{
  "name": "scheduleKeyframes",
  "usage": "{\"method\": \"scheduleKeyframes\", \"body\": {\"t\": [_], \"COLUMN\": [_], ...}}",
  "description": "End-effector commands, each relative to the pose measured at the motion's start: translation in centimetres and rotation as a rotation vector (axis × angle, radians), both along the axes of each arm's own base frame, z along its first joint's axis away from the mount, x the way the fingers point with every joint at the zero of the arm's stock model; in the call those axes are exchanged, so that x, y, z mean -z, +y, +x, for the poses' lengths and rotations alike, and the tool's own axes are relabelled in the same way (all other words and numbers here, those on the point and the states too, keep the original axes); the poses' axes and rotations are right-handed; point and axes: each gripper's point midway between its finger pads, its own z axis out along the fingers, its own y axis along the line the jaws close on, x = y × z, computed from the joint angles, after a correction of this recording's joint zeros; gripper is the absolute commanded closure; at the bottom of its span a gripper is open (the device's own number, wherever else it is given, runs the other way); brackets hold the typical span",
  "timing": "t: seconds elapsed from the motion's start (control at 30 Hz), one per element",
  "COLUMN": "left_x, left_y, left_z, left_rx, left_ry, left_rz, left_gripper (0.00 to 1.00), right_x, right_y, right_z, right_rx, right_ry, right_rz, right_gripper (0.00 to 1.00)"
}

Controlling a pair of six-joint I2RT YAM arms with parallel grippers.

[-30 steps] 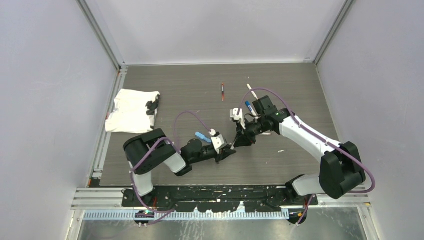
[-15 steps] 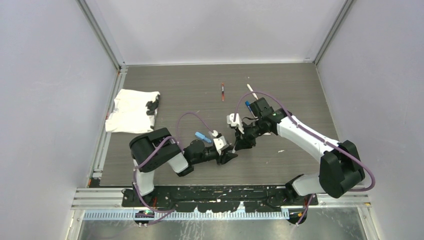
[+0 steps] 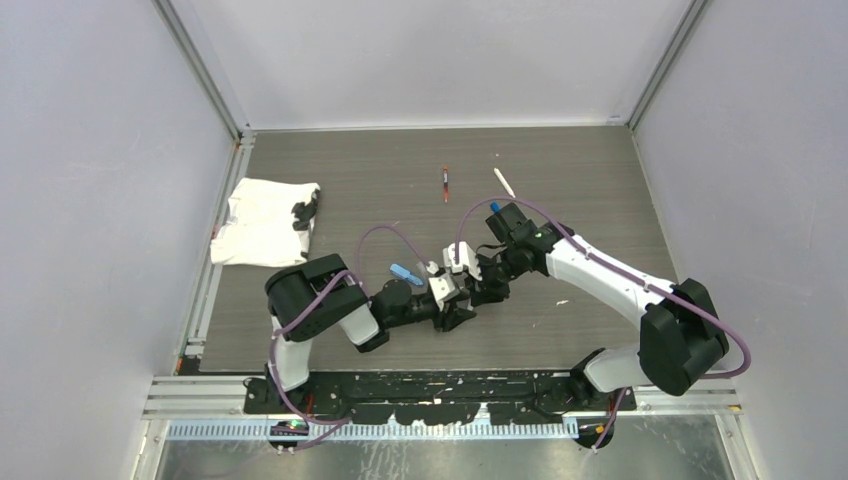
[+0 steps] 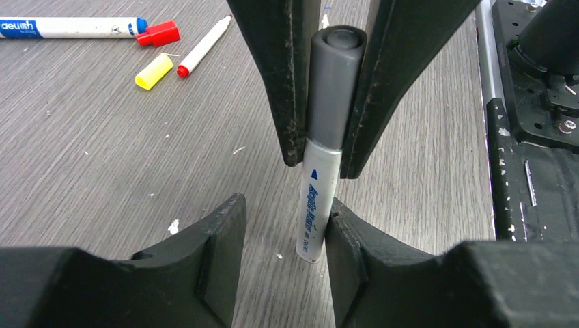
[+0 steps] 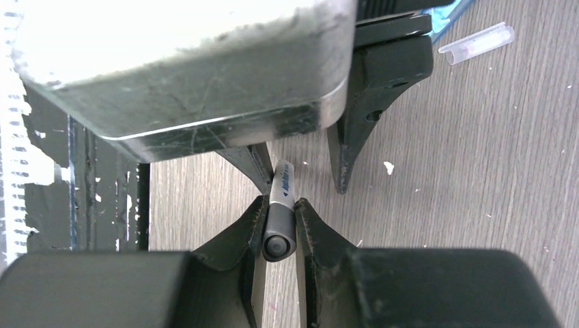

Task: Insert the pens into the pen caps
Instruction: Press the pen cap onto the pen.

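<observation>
The left gripper [image 4: 285, 229] has loosened, its jaws now parted around the pen [image 4: 315, 205] barrel; the right gripper [image 5: 280, 208] stays clenched on its grey cap [image 4: 332, 89], shifted slightly downward

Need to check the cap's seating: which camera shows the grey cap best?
Left wrist: the grey cap shows full length on its pen, clamped by the right pincer. Right wrist sees mostly its end; from the top it cannot be made out.
</observation>
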Motion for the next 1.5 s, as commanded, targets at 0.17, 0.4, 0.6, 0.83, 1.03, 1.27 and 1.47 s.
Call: {"method": "scheduleKeyframes", "body": {"t": [0.17,0.4,0.6,0.83,1.03,1.27,1.47], "left_x": [-1.5,-1.1,-0.8,0.4,2.3,2.6,2.9], "left_y": [-1.2,-1.7,-1.9,-1.6,-0.9,-0.6,-0.6], "left_z": [0.3,0.3,0.3,0.4,0.4,0.5,0.5], "left_rx": [0.039,0.054,0.06,0.053,0.041,0.03,0.032], "left_ry": [-0.044,-0.028,-0.021,-0.026,-0.034,-0.043,-0.04], "left_rz": [-0.057,-0.057,-0.055,-0.026,0.025,0.038,0.043], "left_gripper": [0.57,0.68,0.96,1.0,0.99,1.0,0.99], "right_x": [-0.4,-0.1,0.2,0.2,-0.6,-2.7,-4.8], "right_y": [-0.1,0.1,0.0,-0.1,-0.1,-0.2,-0.6], "right_z": [0.7,0.6,0.3,-0.9,-1.4,-1.2,-0.3], "right_rx": [-0.018,-0.011,-0.026,-0.078,-0.079,-0.038,0.054], "right_ry": [-0.104,-0.096,-0.091,-0.05,-0.019,0.014,0.045], "right_rz": [-0.035,-0.025,-0.029,-0.023,-0.006,0.054,0.14], "right_gripper": [0.97,0.96,0.96,0.83,0.48,0.38,0.36]}}
